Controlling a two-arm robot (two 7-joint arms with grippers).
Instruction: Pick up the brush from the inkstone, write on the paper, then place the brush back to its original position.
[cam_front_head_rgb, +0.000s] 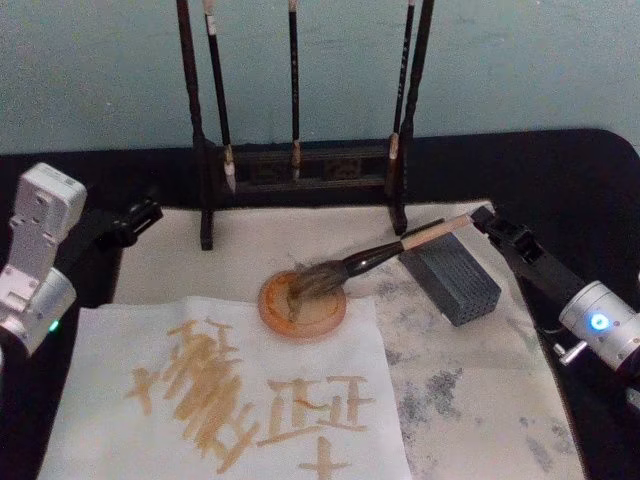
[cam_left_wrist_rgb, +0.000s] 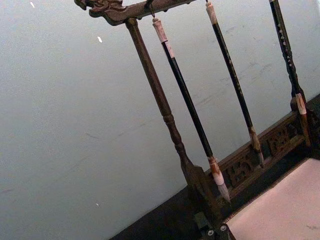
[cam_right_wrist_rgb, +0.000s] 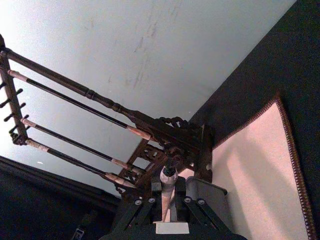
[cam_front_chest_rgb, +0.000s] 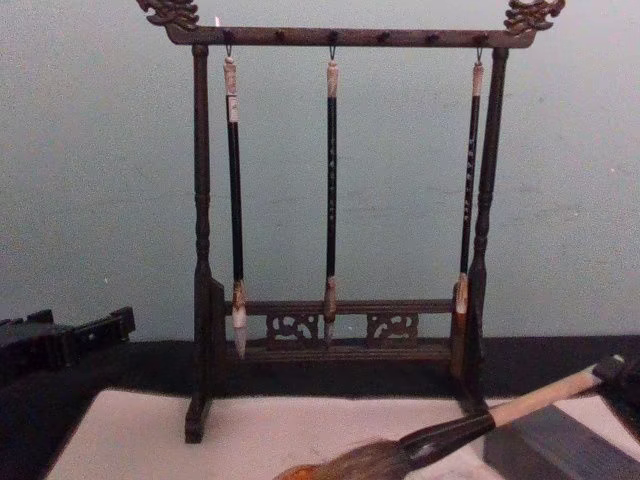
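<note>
The brush lies slanted, its bushy brown head in a round orange dish and its tan handle crossing the far corner of the dark grey inkstone. My right gripper is at the handle's whitish end, its fingers close on both sides of the brush handle. In the chest view the brush rises toward the right gripper. The paper lies at the front left with orange-brown characters on it. My left gripper is parked at the left, fingers open.
A dark carved rack with three slim hanging brushes stands at the back of a cream mat stained grey. Black table surface surrounds the mat.
</note>
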